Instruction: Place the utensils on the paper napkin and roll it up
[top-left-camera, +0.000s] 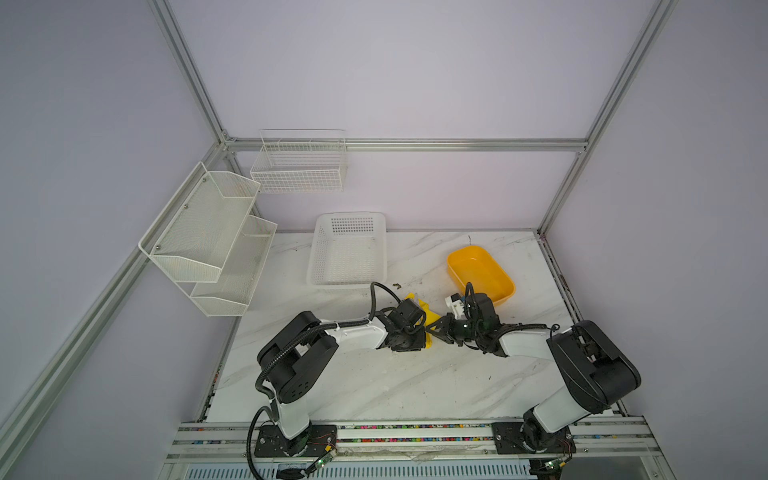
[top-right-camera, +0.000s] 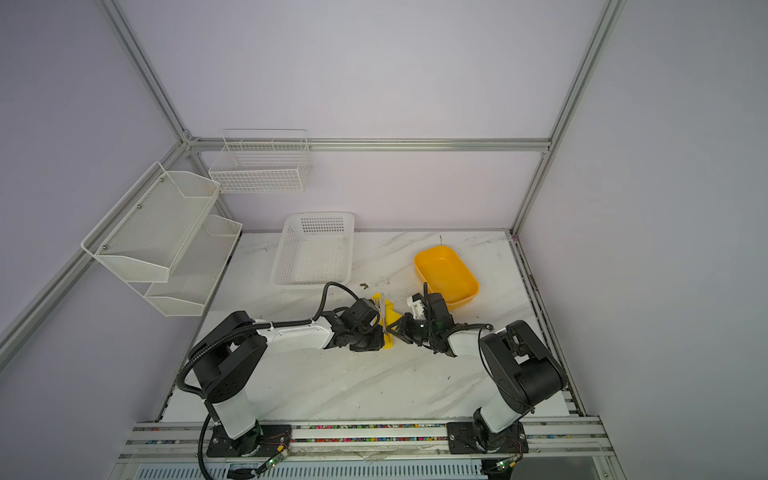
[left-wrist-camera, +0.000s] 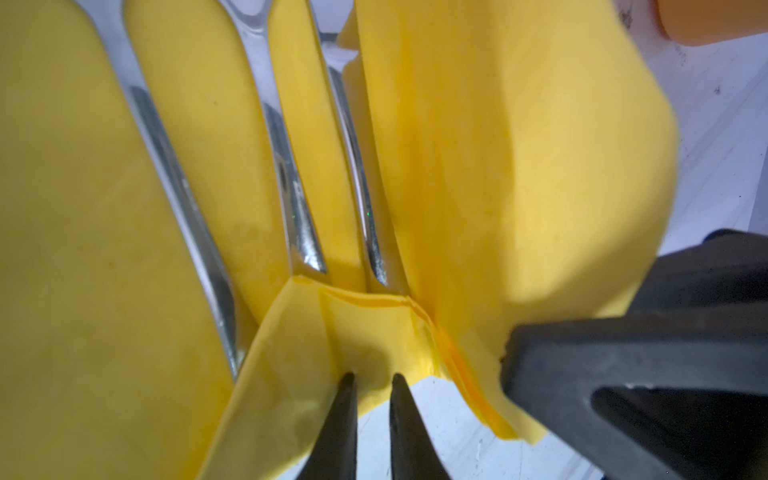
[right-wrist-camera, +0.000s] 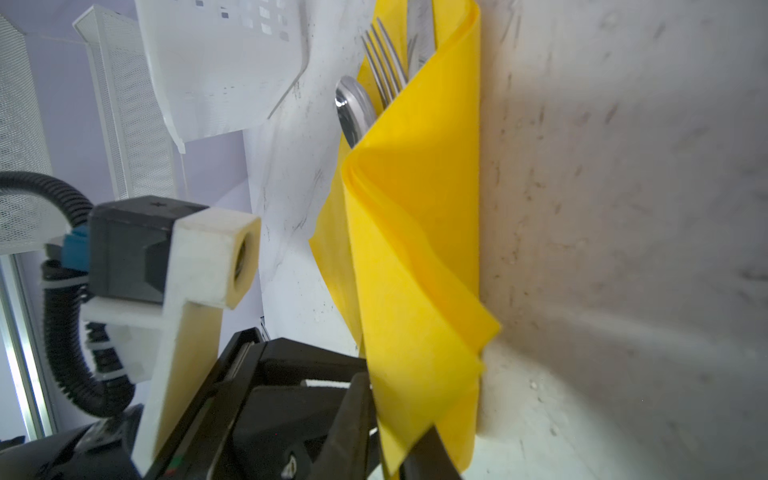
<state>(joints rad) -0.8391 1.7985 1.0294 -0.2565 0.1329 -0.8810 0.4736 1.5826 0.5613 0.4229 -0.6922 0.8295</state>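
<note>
**Utensils on napkin, roll only begun**

Placing step looks done. All three utensils (left-wrist-camera: 291, 187) lie side by side on the paper napkin (right-wrist-camera: 415, 249), mid-bench between the two arms. The fork (right-wrist-camera: 386, 62), spoon (right-wrist-camera: 353, 108) and knife (right-wrist-camera: 419, 33) heads poke out past its far edge.

Rolling is partial. One side of the sheet is lifted and folded toward the cutlery as a loose flap, and a small fold is turned up over the handle ends. No tight roll yet, so I judge most of the rolling is left.

The left pincer (left-wrist-camera: 372, 399) has its jaws nearly together, pinching that small fold at the handle end. The right pincer (right-wrist-camera: 390, 432) has its jaws close-set, nipping the corner of the raised flap. Neither holds cutlery.

The bench (top-left-camera: 374, 382) is a white marble-look top, scuffed, with dark specks. Behind the napkin sits a white perforated basket (top-left-camera: 349, 253). An orange-yellow tub (top-left-camera: 480, 270) sits just beyond the right arm's wrist.

Room:
- two-tier white mesh rack (top-left-camera: 208, 237) on the left wall
- wire basket (top-left-camera: 299, 166) on the back wall
- pale lilac walls and an aluminium frame (top-left-camera: 415, 144)
</note>
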